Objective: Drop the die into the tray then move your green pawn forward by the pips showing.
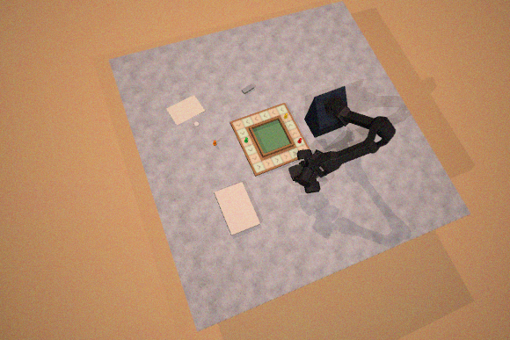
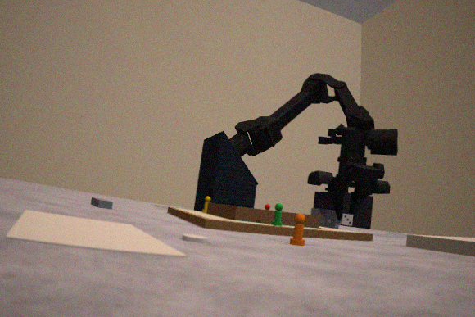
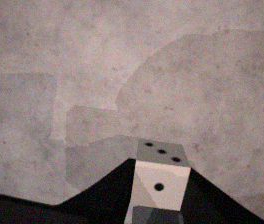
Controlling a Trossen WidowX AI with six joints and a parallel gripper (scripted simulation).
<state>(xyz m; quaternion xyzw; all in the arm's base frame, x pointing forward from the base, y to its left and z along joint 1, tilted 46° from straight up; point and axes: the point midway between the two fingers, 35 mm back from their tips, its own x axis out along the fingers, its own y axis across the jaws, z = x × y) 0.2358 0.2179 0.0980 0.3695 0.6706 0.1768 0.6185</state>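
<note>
I have the gripper (image 3: 158, 212) clamped on the die (image 3: 160, 180), low beside the board, its green tray (image 1: 270, 136) lying off toward the board's middle.
</note>
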